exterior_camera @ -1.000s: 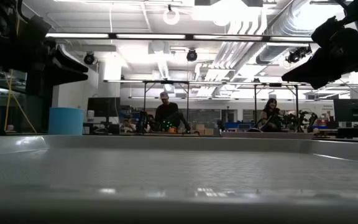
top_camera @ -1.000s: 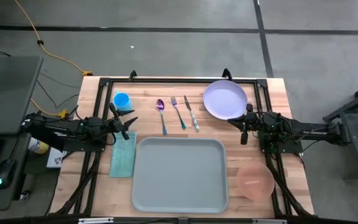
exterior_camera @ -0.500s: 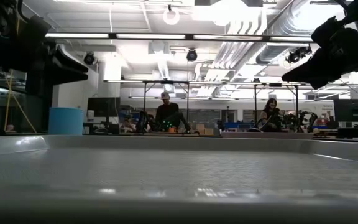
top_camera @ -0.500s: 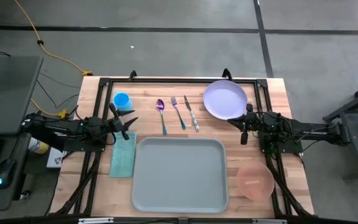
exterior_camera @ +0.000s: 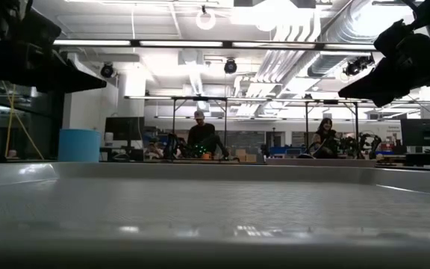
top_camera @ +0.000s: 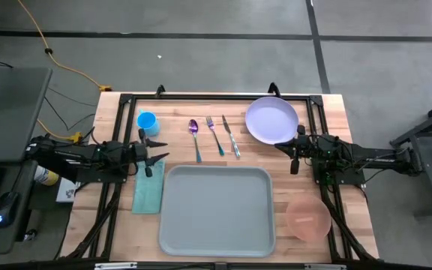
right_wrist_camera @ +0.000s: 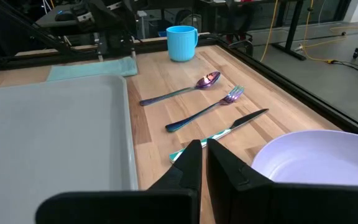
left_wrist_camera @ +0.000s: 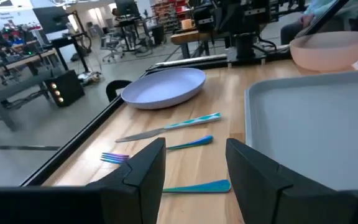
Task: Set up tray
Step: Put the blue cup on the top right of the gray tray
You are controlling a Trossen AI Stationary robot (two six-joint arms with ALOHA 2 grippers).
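The pale grey-blue tray (top_camera: 216,210) lies flat on the wooden table near its front edge. It also shows in the low view (exterior_camera: 215,209), the left wrist view (left_wrist_camera: 316,124) and the right wrist view (right_wrist_camera: 48,137). My left gripper (top_camera: 156,157) hovers open and empty at the tray's far left corner, above the teal cloth (top_camera: 148,187). Its two fingers stand apart in the left wrist view (left_wrist_camera: 194,168). My right gripper (top_camera: 292,156) hovers shut and empty by the tray's far right corner, just near of the lavender plate (top_camera: 271,120).
A spoon (top_camera: 194,139), a fork (top_camera: 214,135) and a knife (top_camera: 232,138) lie side by side beyond the tray. A blue cup (top_camera: 147,121) stands at the far left. A pink bowl (top_camera: 308,217) sits right of the tray. People show in the room behind (exterior_camera: 200,138).
My left gripper has turned about its wrist and shifted a little toward the tray; its outline in the low view has changed from a curved finger to a flat bar. The right arm and all objects have kept still.
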